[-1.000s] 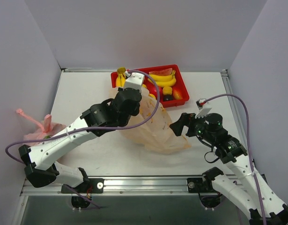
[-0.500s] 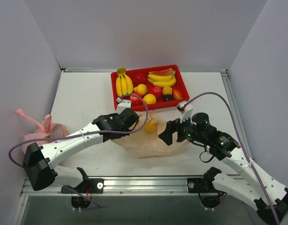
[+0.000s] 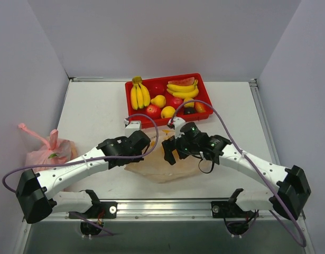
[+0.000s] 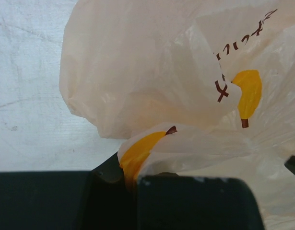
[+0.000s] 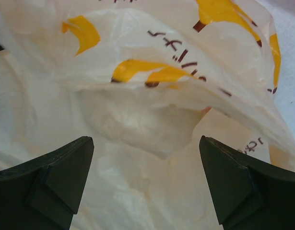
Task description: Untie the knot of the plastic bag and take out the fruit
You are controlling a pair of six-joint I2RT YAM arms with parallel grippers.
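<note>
- While it is pinched at its far-left part by the left claw [image 3: 145, 147], the plastic bag [image 3: 161, 168] is seen as thin, crinkled, translucent peach-orange film, printed with yellow patches and dark-red lettering.
- It is spread low on the bench [image 3: 93, 111], midway along the near edge and right up against the near side of the red tray [image 3: 205, 89] at the far edge.
- Its long axis is laid roughly parallel to the near edge. The gripped fold is drawn up toward the far left. Which way the mouth or the knot faces cannot be told.
- The left claw is clamped tight on that fold of film. The right claw [image 5: 146, 143] is held wide over bulging film, with nothing gripped.
- Round fruit [image 3: 168, 111] is seen in the tray beside the bananas [image 3: 138, 96].
- Compared with a second ago, the bag has been lowered from a tall, stretched drape to a flatter heap. The left claw has been brought back from the tray, and the right claw has been moved from the bench's right side to above the bag.
</note>
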